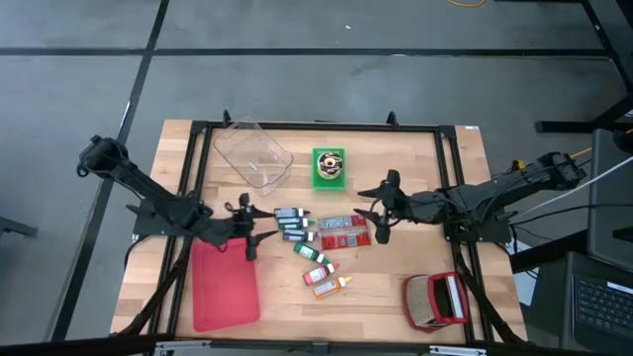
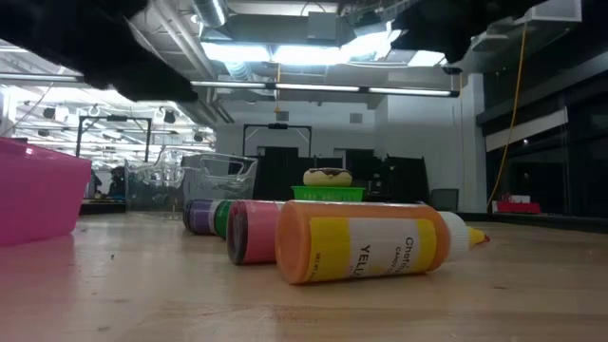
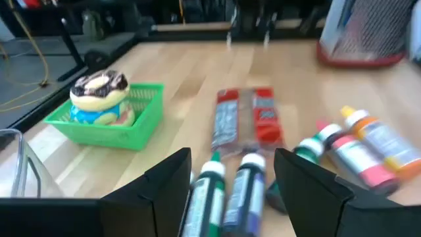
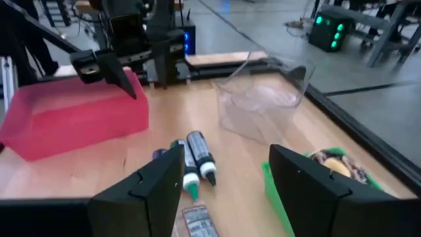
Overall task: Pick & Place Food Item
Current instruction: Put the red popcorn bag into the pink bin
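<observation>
Wooden table (image 1: 396, 297), both arms over it, neither holding anything. Left pincer (image 1: 247, 225) at 9 o'clock of the clutter in the table's middle, over the top right corner of the pink tray (image 1: 224, 285), pointing toward the icing tubes (image 1: 293, 225); fingers (image 3: 164, 181) spread wide with nothing between them, the tubes just ahead in the left wrist view. Right pincer (image 1: 381, 208) at 3 o'clock of the same clutter, just beside the red snack packets (image 1: 342, 230), also pointing inward; fingers (image 4: 154, 178) wide, empty.

Task's food item: donut (image 1: 329, 163), chocolate-topped with white drizzle, sitting in a small green basket (image 1: 330, 180) at 12 o'clock of the clutter, toward the table's far edge; touched by neither pincer. In the left wrist view the donut (image 3: 100, 92) rises above the basket's rim.

Clear plastic container (image 1: 253, 153) at 10 to 11 o'clock, just left of the green basket, upright. Pink tray at 7 o'clock, near the front left corner. Food-colouring bottles (image 1: 321, 272) lying on their sides at 6 o'clock of the centre; the orange one with a yellow label (image 2: 366, 242) is nearest the low camera. Red mesh basket (image 1: 435, 300) at 4 to 5 o'clock, near the front right corner, contents unclear.
</observation>
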